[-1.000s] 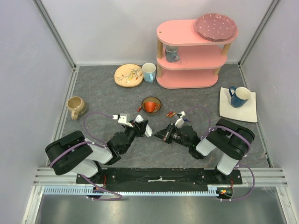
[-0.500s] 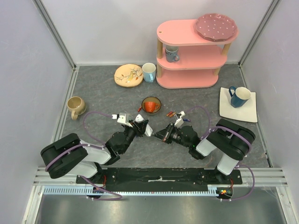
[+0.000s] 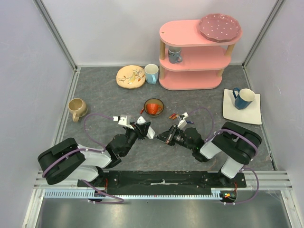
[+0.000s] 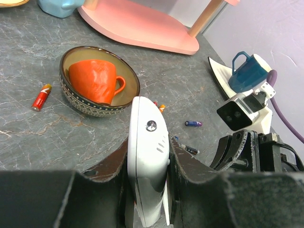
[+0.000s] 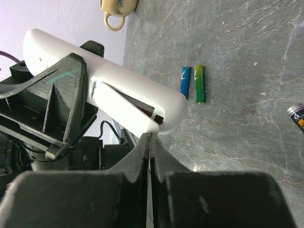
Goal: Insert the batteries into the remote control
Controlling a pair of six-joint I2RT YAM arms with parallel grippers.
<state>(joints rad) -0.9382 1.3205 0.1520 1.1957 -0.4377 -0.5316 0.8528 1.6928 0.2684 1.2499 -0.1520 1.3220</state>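
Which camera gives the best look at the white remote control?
The right wrist camera: the remote control fills the view lengthwise, showing a dark slit along its side. The left wrist view shows it end-on, clamped in the left hand. The top view shows only a tiny white sliver.

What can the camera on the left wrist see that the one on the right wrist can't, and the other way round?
Only the left wrist view: an orange cup in a patterned bowl, a red battery beside the bowl, the pink shelf and a blue mug.

Only the right wrist view: the remote's open battery slot, a blue battery and a green battery lying side by side, and a beige mug.

Both: the white remote control clamped in the left tool, and the grey table.
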